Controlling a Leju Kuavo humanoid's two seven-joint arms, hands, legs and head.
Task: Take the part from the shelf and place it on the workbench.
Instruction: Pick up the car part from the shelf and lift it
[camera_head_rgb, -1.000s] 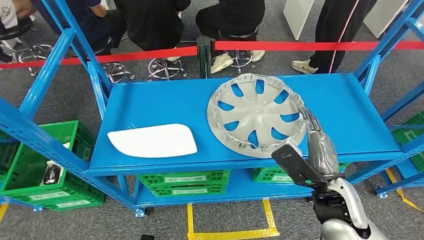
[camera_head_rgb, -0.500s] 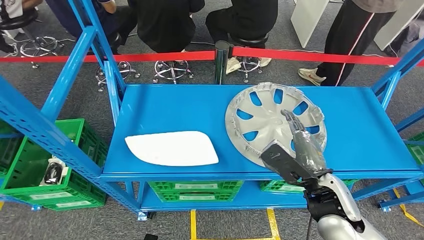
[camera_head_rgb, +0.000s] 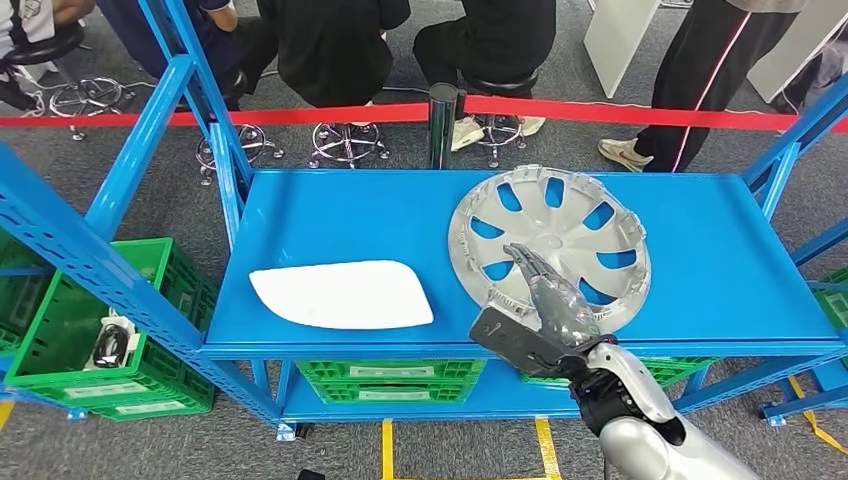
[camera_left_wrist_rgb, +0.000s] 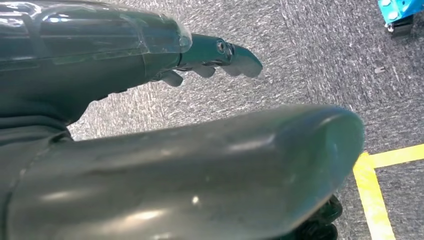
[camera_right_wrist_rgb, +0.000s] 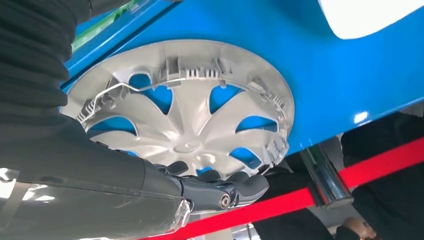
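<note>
A silver hubcap (camera_head_rgb: 560, 222) lies inside-up on the right half of the blue shelf (camera_head_rgb: 330, 205). A flat white part (camera_head_rgb: 340, 295) lies on the shelf's left half, near the front edge. My right hand (camera_head_rgb: 545, 300) reaches over the hubcap's near-left rim with its fingers stretched out and nothing in it. The right wrist view shows the hubcap (camera_right_wrist_rgb: 200, 120) close under those fingers (camera_right_wrist_rgb: 220, 190); I cannot tell whether they touch it. My left hand (camera_left_wrist_rgb: 125, 75) hangs over grey carpet, fingers extended, holding nothing.
Blue uprights (camera_head_rgb: 190, 90) frame the shelf on both sides. Green crates (camera_head_rgb: 110, 340) stand at the left and under the shelf (camera_head_rgb: 380, 370). A red barrier strap (camera_head_rgb: 330, 113) on a metal post (camera_head_rgb: 441, 120) runs behind, with people on stools beyond. Yellow tape (camera_head_rgb: 385, 445) marks the floor.
My right hand has swung left across the hubcap, from its right edge to its near-left rim. The camera also shifted a little at first. The hubcap and white part lie still.
</note>
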